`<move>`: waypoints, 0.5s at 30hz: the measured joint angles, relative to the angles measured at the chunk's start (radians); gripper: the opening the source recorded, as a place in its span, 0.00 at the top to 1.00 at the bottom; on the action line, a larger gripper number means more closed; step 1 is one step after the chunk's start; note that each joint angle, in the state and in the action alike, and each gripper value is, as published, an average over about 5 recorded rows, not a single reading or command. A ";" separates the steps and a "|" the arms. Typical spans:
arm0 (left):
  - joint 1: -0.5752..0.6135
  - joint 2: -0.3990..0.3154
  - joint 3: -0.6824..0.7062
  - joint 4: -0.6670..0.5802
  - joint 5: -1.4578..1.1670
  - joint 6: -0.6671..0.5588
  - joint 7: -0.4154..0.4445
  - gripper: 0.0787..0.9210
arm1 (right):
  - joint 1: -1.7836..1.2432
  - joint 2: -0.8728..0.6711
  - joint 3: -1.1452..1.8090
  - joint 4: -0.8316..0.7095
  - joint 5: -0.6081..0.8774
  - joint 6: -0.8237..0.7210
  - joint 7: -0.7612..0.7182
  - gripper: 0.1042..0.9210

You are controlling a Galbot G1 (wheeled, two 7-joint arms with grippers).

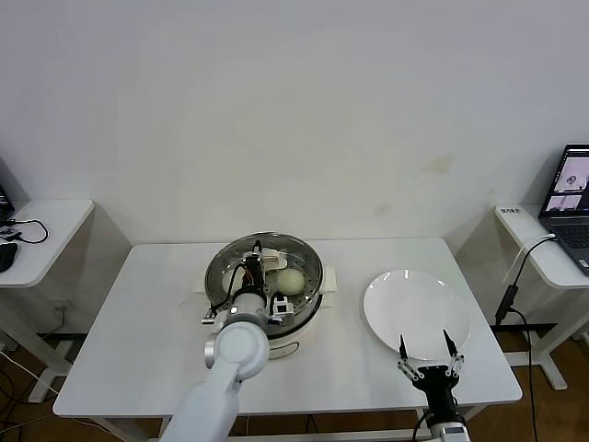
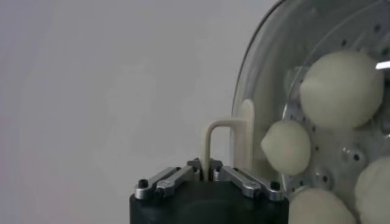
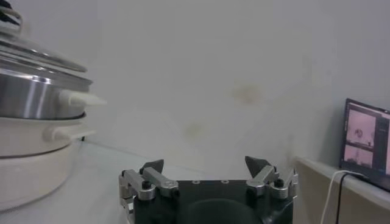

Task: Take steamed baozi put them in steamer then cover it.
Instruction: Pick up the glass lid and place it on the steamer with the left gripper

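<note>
The steamer (image 1: 213,276) stands at the table's middle on its cream-white base (image 1: 310,320). The clear glass cover (image 1: 299,258) lies over it. My left gripper (image 1: 256,267) is above it, shut on the cover's cream-white handle (image 2: 222,131). In the left wrist view, several baozi show through the glass (image 2: 317,36), among them one large (image 2: 341,88) and one smaller (image 2: 286,146). Two baozi (image 1: 291,281) show in the head view. My right gripper (image 1: 425,348) is open and empty at the table's front right. The right wrist view shows the steamer (image 3: 30,91) from the side with the cover (image 3: 36,55) on top.
A flat white plate (image 1: 416,313) lies bare on the right, just behind my right gripper. A cable (image 1: 285,350) runs in front of the pot base. Side tables stand at the left (image 1: 46,230) and at the right, with a laptop (image 1: 571,207).
</note>
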 measured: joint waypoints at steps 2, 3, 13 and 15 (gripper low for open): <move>-0.001 -0.007 0.001 0.006 0.007 -0.001 0.000 0.92 | 0.000 0.000 0.000 -0.001 0.000 0.001 0.000 0.12; -0.001 -0.010 0.001 0.009 0.011 -0.001 0.000 0.92 | 0.000 -0.001 0.000 -0.002 0.000 0.001 0.000 0.12; 0.011 -0.030 -0.003 0.015 0.043 -0.016 -0.008 0.90 | -0.001 -0.004 -0.001 -0.005 0.000 0.005 0.000 0.12; 0.016 -0.030 -0.003 0.010 0.049 -0.021 -0.011 0.86 | -0.001 -0.004 -0.002 -0.005 -0.001 0.005 0.000 0.12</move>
